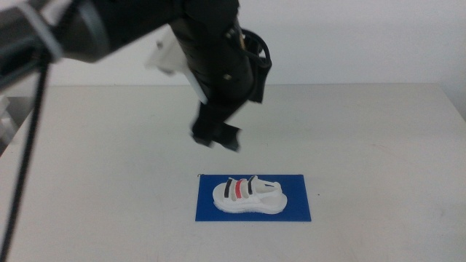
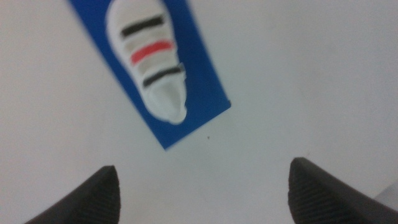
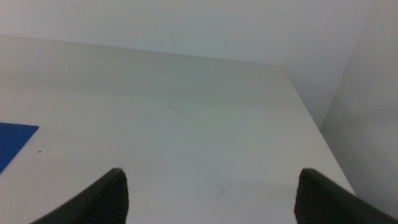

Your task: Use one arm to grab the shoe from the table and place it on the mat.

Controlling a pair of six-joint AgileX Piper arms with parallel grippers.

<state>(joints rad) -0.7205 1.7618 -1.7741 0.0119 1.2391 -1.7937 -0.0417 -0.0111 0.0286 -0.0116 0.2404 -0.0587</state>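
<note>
While the shoe (image 1: 247, 197) lies on the mat (image 1: 302, 209), the table (image 1: 378, 138) (white, matte) spreads wide.

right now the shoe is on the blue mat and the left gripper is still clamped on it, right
Not quite. The shoe is on the blue mat, but the left gripper is not clamped on it: the middle view shows it above the mat, and the left wrist view shows its jaws open and empty.

Left gripper (image 1: 217, 138) raised, jaws apart (empty); right gripper (image 3: 208, 199) likewise spread.
</note>
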